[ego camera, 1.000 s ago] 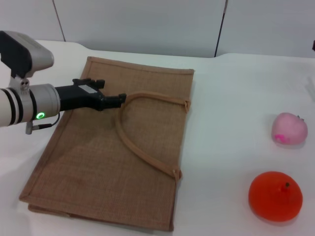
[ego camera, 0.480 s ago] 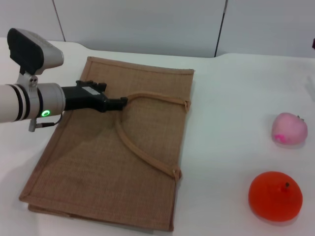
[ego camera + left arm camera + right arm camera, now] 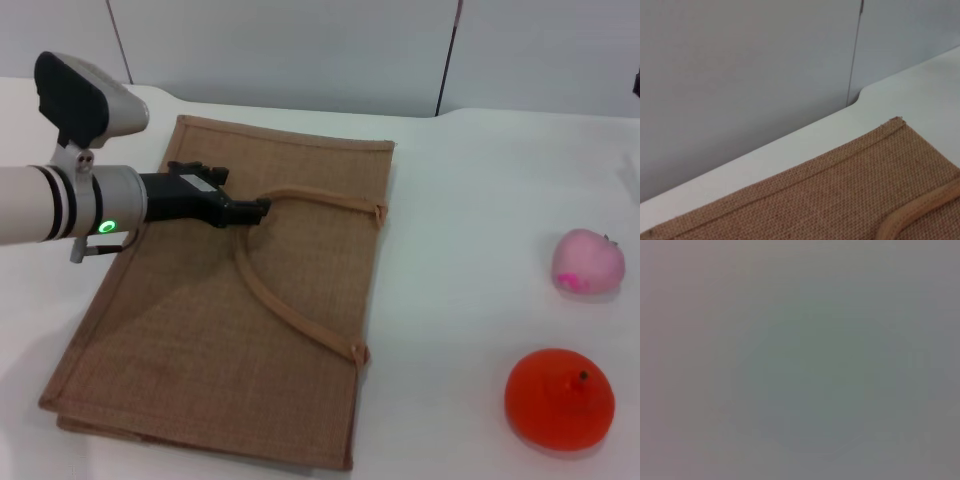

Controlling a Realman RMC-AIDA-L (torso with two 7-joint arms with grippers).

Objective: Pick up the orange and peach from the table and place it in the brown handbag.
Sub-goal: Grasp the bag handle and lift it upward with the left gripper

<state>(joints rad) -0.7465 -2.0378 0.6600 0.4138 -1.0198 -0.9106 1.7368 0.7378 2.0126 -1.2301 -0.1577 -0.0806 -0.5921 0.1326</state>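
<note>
The brown handbag (image 3: 190, 330) lies flat on the white table, at left and centre of the head view. Its arched tan handle (image 3: 290, 305) lies on top of it. My left gripper (image 3: 256, 210) reaches in from the left, low over the bag, with its tip at the top of the handle's arch. The left wrist view shows the bag's far edge (image 3: 840, 195) and a bit of the handle (image 3: 920, 212). The peach (image 3: 588, 262) sits at the right. The orange (image 3: 558, 398) sits nearer, at the front right. The right gripper is out of view.
The white table (image 3: 460, 230) runs back to a grey panelled wall (image 3: 300, 50). A band of bare table separates the bag from the two fruits. The right wrist view shows only a blank grey field.
My left arm has moved to the right over the bag, bringing the gripper tip up to the top of the handle's arch. The bag and fruits have not moved.
</note>
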